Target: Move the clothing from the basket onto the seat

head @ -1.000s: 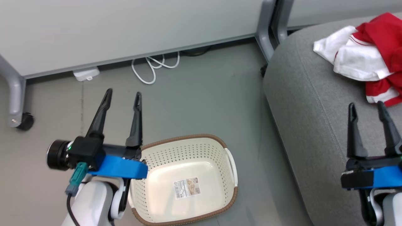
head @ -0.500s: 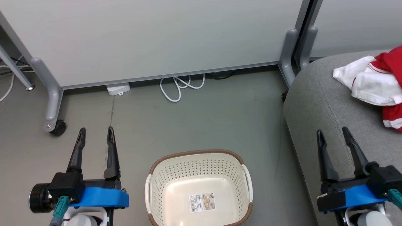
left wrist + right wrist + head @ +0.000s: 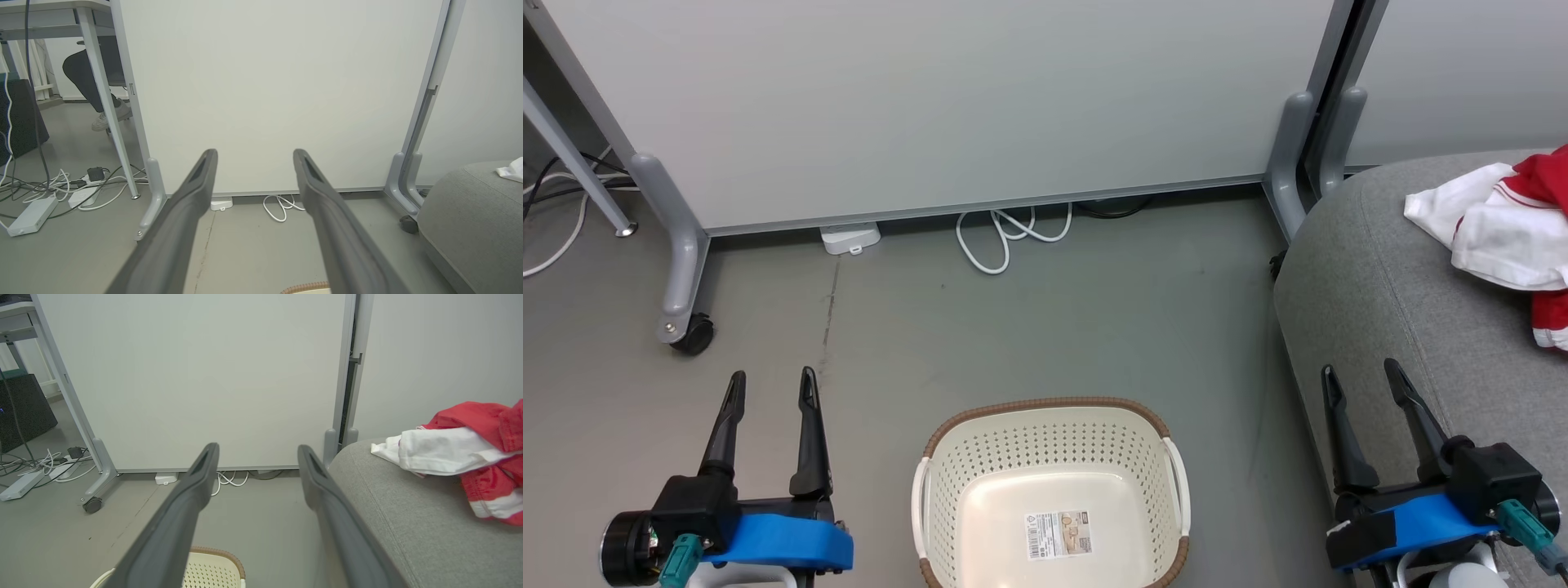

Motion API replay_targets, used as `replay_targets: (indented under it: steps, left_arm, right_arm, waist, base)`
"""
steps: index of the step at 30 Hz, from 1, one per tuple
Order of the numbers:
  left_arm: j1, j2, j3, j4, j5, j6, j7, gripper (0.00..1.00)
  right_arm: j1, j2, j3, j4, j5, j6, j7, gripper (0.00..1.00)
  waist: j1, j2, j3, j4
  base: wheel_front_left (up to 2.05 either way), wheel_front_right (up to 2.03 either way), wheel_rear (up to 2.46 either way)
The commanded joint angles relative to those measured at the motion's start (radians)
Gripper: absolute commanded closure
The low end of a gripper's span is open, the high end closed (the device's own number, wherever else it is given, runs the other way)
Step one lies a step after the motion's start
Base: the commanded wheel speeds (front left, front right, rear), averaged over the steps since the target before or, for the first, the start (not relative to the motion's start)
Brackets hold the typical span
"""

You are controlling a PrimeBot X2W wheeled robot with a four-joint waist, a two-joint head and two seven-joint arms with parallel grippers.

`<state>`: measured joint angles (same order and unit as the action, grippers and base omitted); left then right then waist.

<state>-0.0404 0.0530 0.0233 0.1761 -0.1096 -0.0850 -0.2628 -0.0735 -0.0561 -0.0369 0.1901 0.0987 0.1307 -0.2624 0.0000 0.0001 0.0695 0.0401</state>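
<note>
Though apart, one basket (image 3: 1045, 445) (one seat (image 3: 1405, 327))

basket (image 3: 1054, 457) bare, clothing (image 3: 1507, 237) on seat (image 3: 1372, 278)

clothing (image 3: 1503, 237) on seat (image 3: 1372, 294), basket (image 3: 1054, 457) left

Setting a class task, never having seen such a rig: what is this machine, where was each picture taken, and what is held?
A wheeled two-armed robot. One picture looks down from its head; the other two look along each wrist's dark fingers. On the grey floor stands a cream perforated plastic basket with a brown rim, its visible inside bare except a sticker. Red and white clothing lies on the large grey fabric seat. The left jaws and right jaws are open, holding nothing.
</note>
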Motion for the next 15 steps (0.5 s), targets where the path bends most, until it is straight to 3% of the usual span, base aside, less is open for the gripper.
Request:
replay_targets:
  steps: [1,6,7,11,15]
  left_arm:
    - [0.007,-0.001,0.003,0.001,0.004,-0.003,-0.003,0.0]
    - [0.01,-0.003,0.004,0.01,0.001,-0.01,-0.003,0.0]
    - [0.003,-0.001,0.001,0.01,0.002,-0.006,0.0,1.0]
    - [0.021,-0.004,0.001,0.048,-0.004,-0.005,0.009,1.0]
    - [0.009,-0.004,0.014,0.057,-0.086,-0.008,0.037,1.0]
  right_arm:
    - [0.007,0.004,0.0,0.003,0.003,0.0,-0.004,0.0]
    - [0.015,0.006,0.001,0.01,0.008,0.0,-0.004,0.0]
    - [0.001,0.003,0.001,0.009,0.006,0.0,0.0,1.0]
    - [0.008,0.004,0.0,0.045,0.012,0.0,0.007,1.0]
    - [0.001,0.004,-0.008,0.05,0.096,0.0,0.032,1.0]
  waist:
    - [0.0,-0.0001,-0.004,0.002]
    - [0.0,-0.0001,-0.012,0.006]
    - [0.0,-0.0001,-0.012,0.006]
    - [0.0,-0.0001,-0.013,0.006]
    - [0.0,-0.0001,-0.015,0.005]
  base:
    - [0.0,0.0,0.0]
    - [0.0,0.0,0.0]
    - [0.0,0.0,0.0]
    - [0.0,0.0,0.0]
    - [0.0,0.0,0.0]
